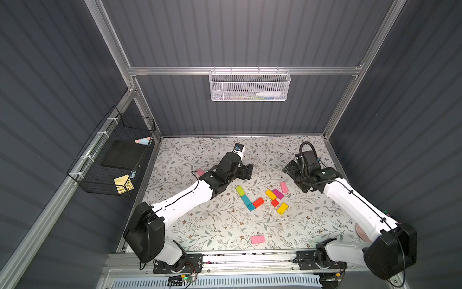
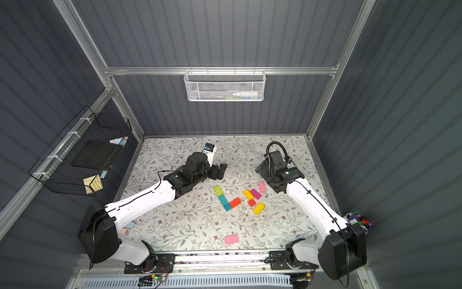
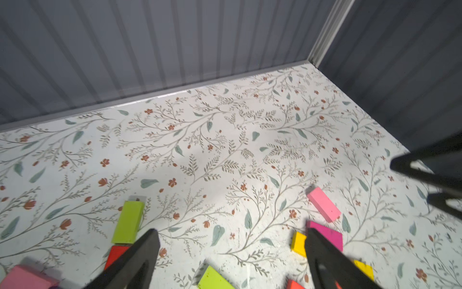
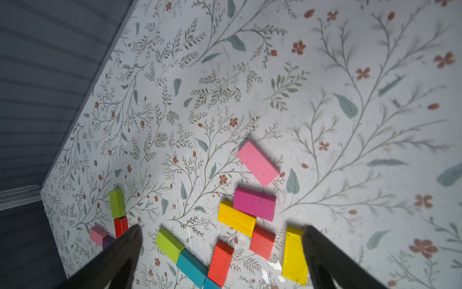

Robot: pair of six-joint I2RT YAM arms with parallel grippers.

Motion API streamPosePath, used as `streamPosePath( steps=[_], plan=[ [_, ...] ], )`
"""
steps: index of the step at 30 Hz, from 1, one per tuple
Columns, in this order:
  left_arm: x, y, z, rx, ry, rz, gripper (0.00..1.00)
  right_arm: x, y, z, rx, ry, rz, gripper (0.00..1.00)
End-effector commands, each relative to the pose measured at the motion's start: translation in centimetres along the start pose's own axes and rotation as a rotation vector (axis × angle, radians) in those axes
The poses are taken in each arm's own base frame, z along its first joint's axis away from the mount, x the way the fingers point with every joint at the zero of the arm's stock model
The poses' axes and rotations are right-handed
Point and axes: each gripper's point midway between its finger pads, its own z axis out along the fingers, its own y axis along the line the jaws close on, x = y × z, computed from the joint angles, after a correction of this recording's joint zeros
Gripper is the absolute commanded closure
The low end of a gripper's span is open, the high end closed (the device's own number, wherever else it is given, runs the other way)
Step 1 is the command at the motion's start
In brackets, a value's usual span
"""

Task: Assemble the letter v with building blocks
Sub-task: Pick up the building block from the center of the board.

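Left gripper (image 3: 231,230) was found with its jaws spread wide and nothing between them. In both top views I saw it hanging over the floral table (image 1: 190,150), behind and to the left of the main group of blocks.

Beside that arm, the right wrist view showed a small cluster. A lime brick (image 4: 116,203) lay end to end with a red brick (image 4: 121,226), and a pale pink brick (image 4: 98,235) lay against a purple brick (image 4: 108,242).

At the table's centre, a lime block (image 1: 240,190), a long teal block (image 1: 245,199) and a short teal block (image 1: 250,207) lay end to end in one slanting line, each touching the next. A red block (image 1: 258,202) slanted away from the short teal block, touching it, and the two made a corner.

Across a gap to the right, a yellow block (image 1: 270,194) and a magenta block (image 1: 278,194) lay side by side, touching. A red square (image 1: 275,202) touched the yellow block's near end. A pink block (image 1: 284,187) lay just beside the magenta block, apart from it. A second yellow block (image 1: 282,208) lay just beside the red square, not touching. A front pink block (image 1: 257,239) lay alone near the front edge, well apart from the rest.

Right gripper (image 4: 221,228) was likewise spread wide and held nothing. It hung over the table just to the right of the pink block.
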Motion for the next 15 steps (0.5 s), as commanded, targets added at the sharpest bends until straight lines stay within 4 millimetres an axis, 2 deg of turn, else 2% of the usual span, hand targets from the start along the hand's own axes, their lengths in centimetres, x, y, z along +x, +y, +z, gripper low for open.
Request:
streamPosePath(
  steps=[1, 2, 5, 7, 11, 15],
  plan=[
    [1.7, -2.1, -0.7, 0.072, 0.08, 0.035, 0.07, 0.1, 0.3, 0.6, 0.033, 0.089, -0.116, 0.01],
    [2.3, -2.8, -0.9, 0.083, 0.097, 0.039, 0.07, 0.3, 0.5, 1.0, 0.03, 0.118, -0.121, 0.01],
    [4.7, -7.0, -2.0, 0.13, 0.161, 0.067, 0.07, 1.7, 0.9, 2.9, 0.005, 0.23, -0.147, 0.01],
    [6.5, -9.4, -2.7, 0.178, 0.212, 0.056, 0.08, 3.3, 1.0, 3.8, 0.005, 0.344, -0.119, 0.01],
    [9.1, -12.1, -5.4, 0.27, 0.253, 0.02, 0.11, 7.0, 1.6, 5.3, -0.06, 0.544, -0.101, 0.01],
    [12.4, -13.4, -7.9, 0.295, 0.336, -0.01, 0.13, 8.0, 0.6, 5.9, -0.061, 0.555, -0.087, 0.01]
  ],
)
